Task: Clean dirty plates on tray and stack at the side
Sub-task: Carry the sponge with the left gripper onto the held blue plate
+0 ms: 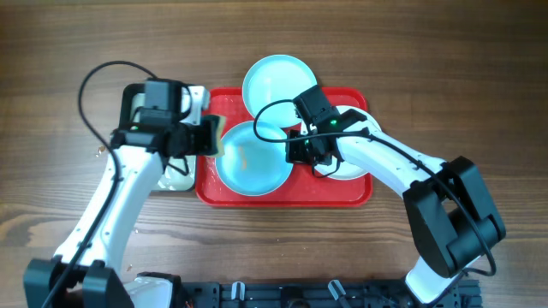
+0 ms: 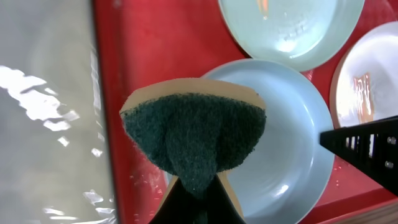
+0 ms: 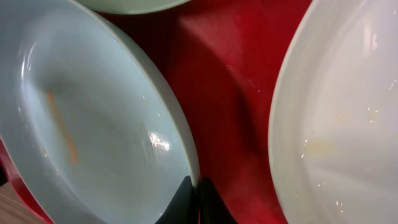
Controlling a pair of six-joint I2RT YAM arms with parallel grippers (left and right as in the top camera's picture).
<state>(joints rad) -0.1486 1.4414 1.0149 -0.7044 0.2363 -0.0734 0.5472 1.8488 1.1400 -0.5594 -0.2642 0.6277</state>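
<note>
The red tray holds a pale turquoise plate with an orange streak. A second turquoise plate lies at the tray's far edge, overlapping its rim. The white plate sits at the tray's right end, mostly under my right arm. My left gripper is shut on a green sponge, held above the streaked plate's left rim. My right gripper is shut on that plate's right rim, its fingers pinching the edge of the plate. The white plate lies just right of them.
A smaller tray with a pale wet inside sits left of the red tray, partly under my left arm. The right gripper's black body shows in the left wrist view. Bare wood table surrounds all.
</note>
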